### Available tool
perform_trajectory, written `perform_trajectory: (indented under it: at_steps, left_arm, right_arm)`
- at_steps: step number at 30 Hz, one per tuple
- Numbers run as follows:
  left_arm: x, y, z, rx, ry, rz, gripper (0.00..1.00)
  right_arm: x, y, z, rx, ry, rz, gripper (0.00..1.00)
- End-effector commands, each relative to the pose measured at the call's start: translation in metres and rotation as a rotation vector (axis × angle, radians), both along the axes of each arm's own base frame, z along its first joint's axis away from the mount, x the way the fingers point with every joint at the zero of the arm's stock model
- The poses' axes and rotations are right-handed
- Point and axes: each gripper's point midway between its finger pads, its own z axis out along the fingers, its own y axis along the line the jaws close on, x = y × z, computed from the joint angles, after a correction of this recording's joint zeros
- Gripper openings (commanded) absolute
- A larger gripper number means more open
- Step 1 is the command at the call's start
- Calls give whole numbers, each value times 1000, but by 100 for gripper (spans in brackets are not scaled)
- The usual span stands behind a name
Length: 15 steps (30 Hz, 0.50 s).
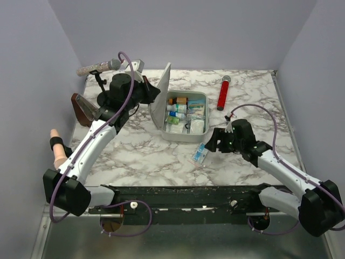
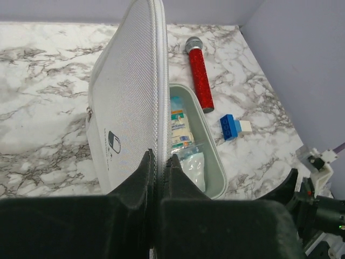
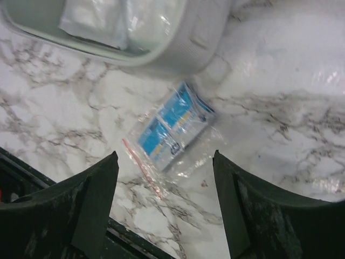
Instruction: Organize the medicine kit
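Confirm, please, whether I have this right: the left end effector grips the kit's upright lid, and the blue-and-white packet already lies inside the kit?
Not quite. The left end effector does grip the upright lid of the medicine kit, but the blue-and-white packet lies outside it, on the table by the kit's near wall, as the right wrist view shows.

White-shelled left arm (image 1: 89, 143) and right arm (image 1: 280, 171) have bulky black joint housings; a thin purple cable (image 1: 132, 81) loops behind each tool. Left gripper (image 2: 160, 162) and right gripper (image 3: 166, 156) are matte black, dust-scuffed plastic.
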Motion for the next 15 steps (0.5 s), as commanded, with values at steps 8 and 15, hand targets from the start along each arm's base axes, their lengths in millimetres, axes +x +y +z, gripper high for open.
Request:
perform_trajectory:
  at_steps: [8, 15]
  left_arm:
    - [-35, 6, -17, -50, 30, 54, 0]
    - [-46, 15, -19, -50, 29, 84, 0]
  right_arm:
    - [3, -22, -61, -92, 129, -179, 79]
    - [5, -14, -80, -73, 183, -175, 76]
